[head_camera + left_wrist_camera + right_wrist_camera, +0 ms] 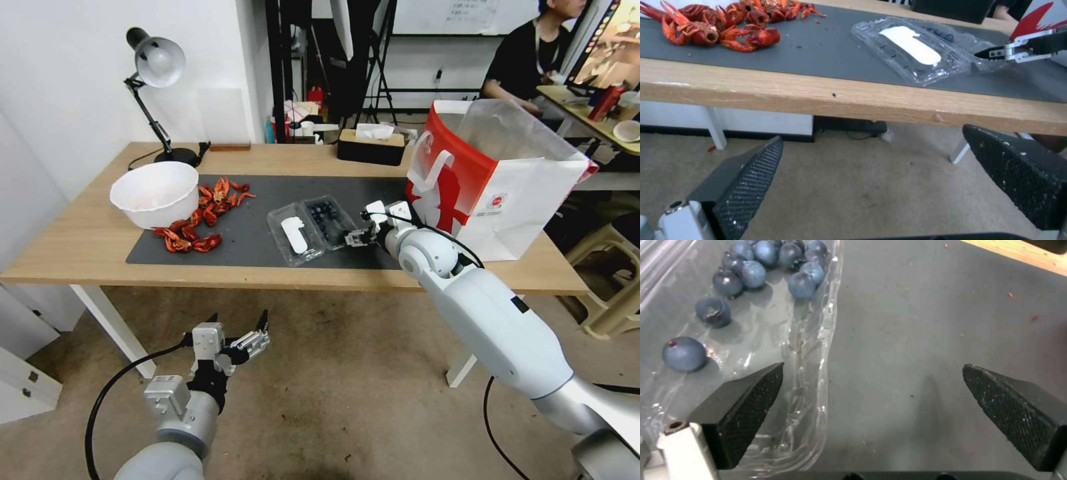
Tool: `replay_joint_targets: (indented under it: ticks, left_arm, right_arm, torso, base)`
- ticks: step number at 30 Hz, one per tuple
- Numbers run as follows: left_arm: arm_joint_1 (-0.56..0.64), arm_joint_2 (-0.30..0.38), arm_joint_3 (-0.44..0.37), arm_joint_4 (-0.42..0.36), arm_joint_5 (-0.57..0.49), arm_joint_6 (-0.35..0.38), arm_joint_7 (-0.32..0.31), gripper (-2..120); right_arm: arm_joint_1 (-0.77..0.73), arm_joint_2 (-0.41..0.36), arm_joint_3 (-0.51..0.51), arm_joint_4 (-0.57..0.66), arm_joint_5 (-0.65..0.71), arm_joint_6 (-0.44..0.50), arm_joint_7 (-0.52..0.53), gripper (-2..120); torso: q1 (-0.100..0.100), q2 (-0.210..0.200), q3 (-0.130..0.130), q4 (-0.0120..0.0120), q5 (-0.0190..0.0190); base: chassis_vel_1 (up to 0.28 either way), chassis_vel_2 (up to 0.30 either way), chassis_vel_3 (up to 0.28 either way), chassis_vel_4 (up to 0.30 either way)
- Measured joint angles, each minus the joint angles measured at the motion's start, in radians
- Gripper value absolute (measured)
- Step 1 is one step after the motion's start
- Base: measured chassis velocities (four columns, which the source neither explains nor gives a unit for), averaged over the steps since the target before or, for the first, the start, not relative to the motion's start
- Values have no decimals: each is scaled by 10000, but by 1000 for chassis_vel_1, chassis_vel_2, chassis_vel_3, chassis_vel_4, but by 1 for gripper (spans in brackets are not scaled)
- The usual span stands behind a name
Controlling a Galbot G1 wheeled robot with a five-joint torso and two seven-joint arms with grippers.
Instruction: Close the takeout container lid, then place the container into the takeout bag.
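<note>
**Right end effector at the open container**

We see the container (pixel 313 228) lying open on the mat near the tabletop's front edge, lid (pixel 294 235) flat beside the berry half. Our right end effector (pixel 355 238), fingers apart, straddles the berry half's outer rim. The left end effector (pixel 239 338) hangs open below the tabletop, farther off. The bag (pixel 497 180) stands at the right edge.

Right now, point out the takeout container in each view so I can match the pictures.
Head view: the takeout container lies open on the dark mat, mid-table, beside the right gripper.
Left wrist view: upper middle, labelled lid nearest the table edge.
Right wrist view: the berry half sits on the left, one finger over its rim.
Shared landmark: the dark mat.
</note>
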Motion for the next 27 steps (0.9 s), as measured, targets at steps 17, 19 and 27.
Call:
replay_joint_targets:
  ticks: [17, 19, 27]
  left_arm:
    - [42, -8, 56, 18, 36, -121, -6, 100]
    - [45, -7, 56, 18, 37, -138, -5, 100]
    - [84, -9, 54, 17, 79, -255, -11, 100]
  right_arm:
    - [-232, -71, -23, 318, 685, 3, 1437, 100]
    - [-253, -72, -24, 347, 733, 3, 1562, 100]
    - [-485, -118, -59, 815, 1156, -13, 2620, 100]
  torso:
    - [1, 0, 0, 0, 0]
    - [0, 0, 0, 1, 0]
    - [0, 0, 0, 0, 0]
  base:
    - [0, 0, 0, 0]
    - [0, 0, 0, 0]
    - [0, 0, 0, 0]
